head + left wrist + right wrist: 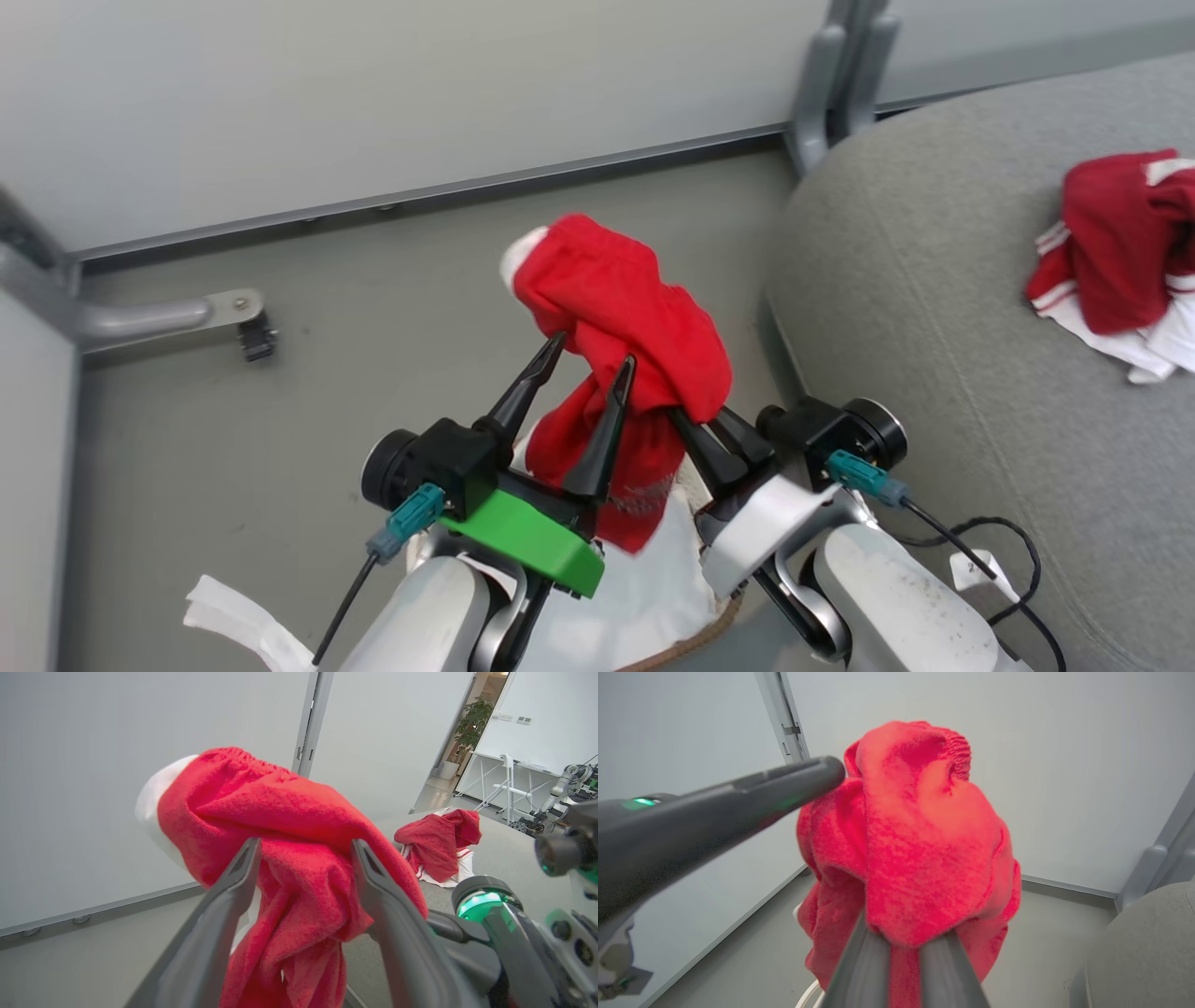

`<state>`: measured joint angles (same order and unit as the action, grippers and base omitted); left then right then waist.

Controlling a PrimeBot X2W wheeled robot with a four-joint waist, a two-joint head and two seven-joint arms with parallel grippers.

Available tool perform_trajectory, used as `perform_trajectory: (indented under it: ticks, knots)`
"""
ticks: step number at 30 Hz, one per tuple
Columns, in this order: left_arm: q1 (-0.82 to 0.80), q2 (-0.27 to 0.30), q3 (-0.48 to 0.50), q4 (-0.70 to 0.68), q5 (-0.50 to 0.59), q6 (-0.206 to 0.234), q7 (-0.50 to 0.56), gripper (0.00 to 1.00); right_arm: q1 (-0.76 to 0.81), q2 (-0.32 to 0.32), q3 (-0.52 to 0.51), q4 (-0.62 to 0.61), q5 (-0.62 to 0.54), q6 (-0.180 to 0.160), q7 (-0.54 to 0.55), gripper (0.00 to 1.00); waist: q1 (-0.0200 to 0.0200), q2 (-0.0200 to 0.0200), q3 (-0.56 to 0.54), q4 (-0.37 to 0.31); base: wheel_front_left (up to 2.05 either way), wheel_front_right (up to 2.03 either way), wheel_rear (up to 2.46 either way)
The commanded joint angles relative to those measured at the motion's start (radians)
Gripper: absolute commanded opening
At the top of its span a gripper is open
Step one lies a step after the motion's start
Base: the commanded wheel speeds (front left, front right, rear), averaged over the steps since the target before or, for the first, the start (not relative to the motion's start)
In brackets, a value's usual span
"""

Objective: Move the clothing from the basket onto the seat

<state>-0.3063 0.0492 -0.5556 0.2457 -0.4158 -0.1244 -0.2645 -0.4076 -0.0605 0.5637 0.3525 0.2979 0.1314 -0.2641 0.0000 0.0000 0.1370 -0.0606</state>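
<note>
Head view: two pale forearms rise from the lower edge, fingers pointing up and away, and converge on a raised red garment. The right gripper has its two fingers drawn almost together on a bunched fold of the cloth, as the right wrist view confirms. The fabric mounds above the tips and hangs below them over the basket and its white liner. The left gripper, carried on a green mount, leans toward the right one with its fingers spread wide. The cloth lies between and beyond those fingers, one tip at its left edge, and they are not clamped on it. The garment hangs in the air above the grey floor, left of the seat. A second red garment with white trim lies crumpled on the seat, well apart from both grippers.
</note>
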Motion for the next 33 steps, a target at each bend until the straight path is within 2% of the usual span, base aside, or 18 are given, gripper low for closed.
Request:
perform_trajectory:
  ticks: [1, 11, 17, 22, 26, 33]
  knots:
    - [0.011, 0.003, 0.012, 0.006, 0.017, -0.002, 0.0, 1.0, 0.023, -0.005, -0.012, -0.01, 0.013, -0.001, 0.0, 0.0, 0.0, 0.0, 0.027, -0.116, 0.0, 0.0, 0.0]
    - [0.017, 0.003, 0.051, 0.045, 0.051, -0.007, 0.001, 1.0, 0.083, -0.014, -0.059, -0.051, 0.049, -0.001, -0.001, 0.0, 0.0, 0.0, 0.046, -0.371, 0.0, 0.0, 0.0]
    - [0.007, 0.004, 0.037, 0.06, 0.046, -0.008, 0.001, 1.0, 0.117, -0.025, -0.095, -0.071, 0.056, -0.001, -0.001, 0.0, 0.0, 0.0, 0.052, -0.477, 0.0, 0.0, 0.0]
    - [-0.023, 0.005, 0.004, 0.076, 0.034, -0.008, 0.001, 1.0, 0.125, -0.048, -0.142, -0.094, 0.044, -0.001, -0.001, 0.0, 0.0, 0.0, 0.072, -0.488, 0.0, 0.0, 0.0]
    - [-0.037, 0.005, 0.0, 0.092, 0.04, -0.007, 0.001, 1.0, 0.058, -0.08, -0.186, -0.128, 0.038, -0.001, -0.001, 0.0, 0.0, 0.0, 0.097, -0.49, 0.0, 0.0, 0.0]
    - [-0.044, 0.012, 0.038, 0.108, 0.073, -0.008, 0.001, 1.0, -0.187, -0.166, -0.312, -0.218, 0.029, -0.001, -0.001, 0.0, 0.0, 0.0, 0.149, -0.491, 0.0, 0.0, 0.0]
